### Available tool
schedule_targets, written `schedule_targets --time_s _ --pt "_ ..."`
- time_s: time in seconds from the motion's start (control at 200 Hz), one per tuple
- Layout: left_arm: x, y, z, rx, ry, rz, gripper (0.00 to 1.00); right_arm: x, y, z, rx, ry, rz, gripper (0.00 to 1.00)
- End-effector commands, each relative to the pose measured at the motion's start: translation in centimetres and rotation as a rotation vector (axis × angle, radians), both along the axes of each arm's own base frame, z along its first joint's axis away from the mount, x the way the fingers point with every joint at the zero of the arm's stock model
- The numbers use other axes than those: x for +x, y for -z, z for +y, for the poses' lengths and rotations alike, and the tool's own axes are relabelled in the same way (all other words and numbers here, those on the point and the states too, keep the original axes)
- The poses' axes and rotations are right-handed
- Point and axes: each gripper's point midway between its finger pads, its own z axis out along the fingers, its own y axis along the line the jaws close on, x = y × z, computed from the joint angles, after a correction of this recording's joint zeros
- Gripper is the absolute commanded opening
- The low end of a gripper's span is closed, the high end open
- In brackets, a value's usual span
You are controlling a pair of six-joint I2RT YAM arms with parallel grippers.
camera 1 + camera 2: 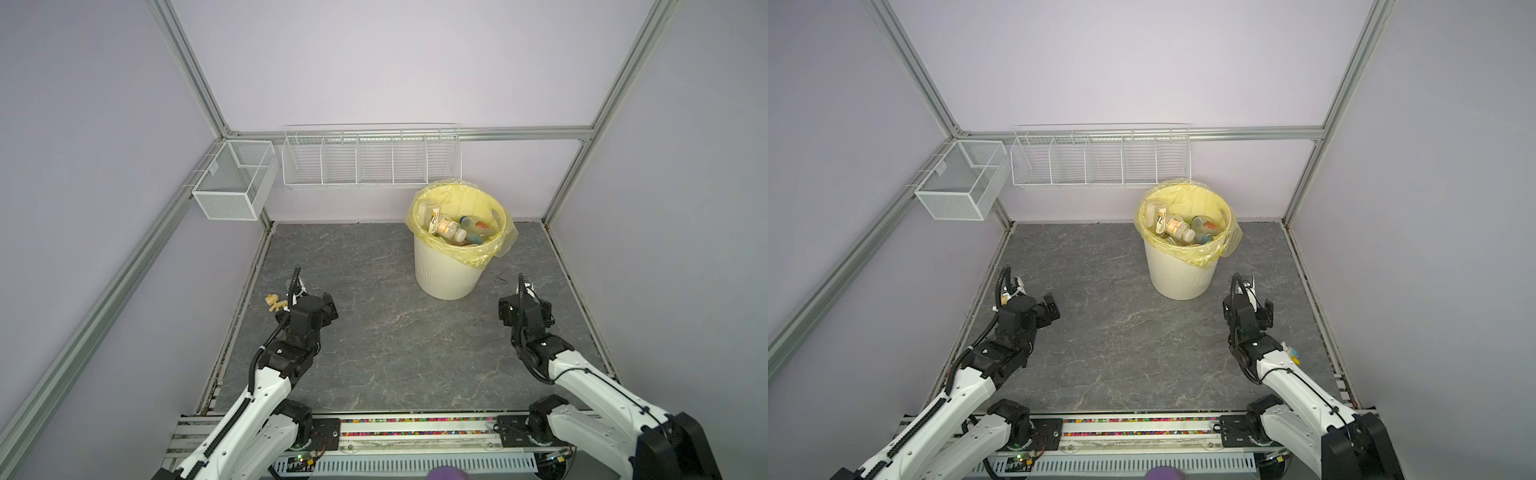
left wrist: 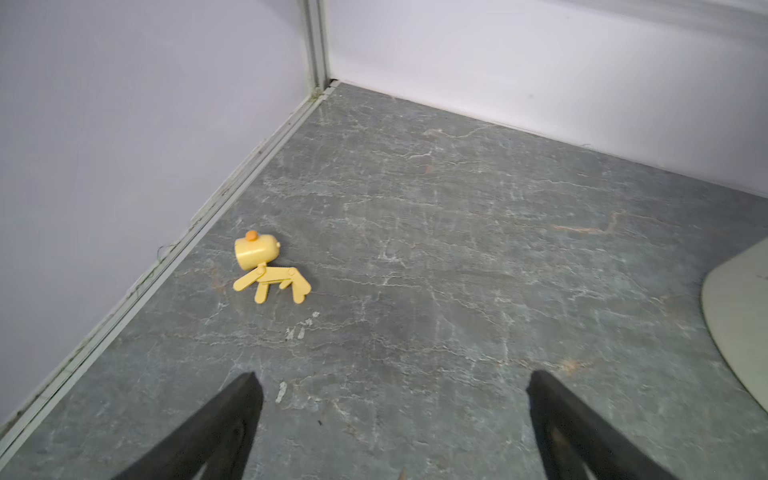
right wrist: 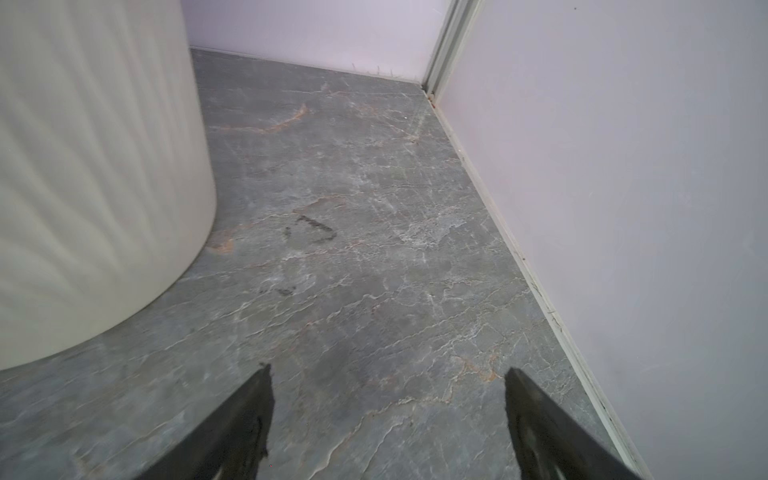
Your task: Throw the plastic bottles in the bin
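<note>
Legend, read from left to right. On the left wall you had a white mesh basket [image 1: 232,183] hung from the frame rail, above the grey marbled tabletop [image 1: 395,353]. Close to the tabletop's left edge a small yellow toy figure [image 2: 268,268] lay on its side with its legs splayed; in a top view the toy figure [image 1: 276,302] showed just beside the left arm's wrist. Your left gripper [image 2: 392,375] was spread wide over bare tabletop with nothing between its dark fingers [image 2: 232,419], and the toy lay ahead of them, apart from both.

Along the back wall a white wire rack [image 1: 370,160] with several compartments hung from the rail. Below its right end stood the bin [image 1: 446,270], upright on the tabletop near the back wall and right of centre, lined with a yellow bag [image 1: 500,245] folded over its rim. The plastic bottles [image 1: 451,228] lay heaped inside it in both top views, among them one with a white cap and an orange label [image 1: 1179,229].

Farthest right, your right gripper [image 3: 389,370] was likewise spread wide and held nothing. The ribbed wall of the bin [image 3: 95,166] stood near one finger without touching it.
</note>
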Motion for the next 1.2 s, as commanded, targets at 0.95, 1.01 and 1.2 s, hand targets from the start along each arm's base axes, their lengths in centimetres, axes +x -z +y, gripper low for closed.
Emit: schedule_targets --time_s 0.95,1.01,1.2 --pt "8.3 3.3 8.7 0.088 -0.203 -0.187 0.99 6.9 1.7 -2.0 0.002 -0.027 -0.196 0.89" --pt "8.4 4.0 8.6 0.091 -0.189 -0.214 1.0 7.0 1.6 -1.9 0.001 -0.04 -0.205 0.89" --pt "9.4 5.6 6.5 0.096 -0.047 -0.229 0.99 7.7 2.0 -1.1 0.008 -0.097 -0.164 0.89"
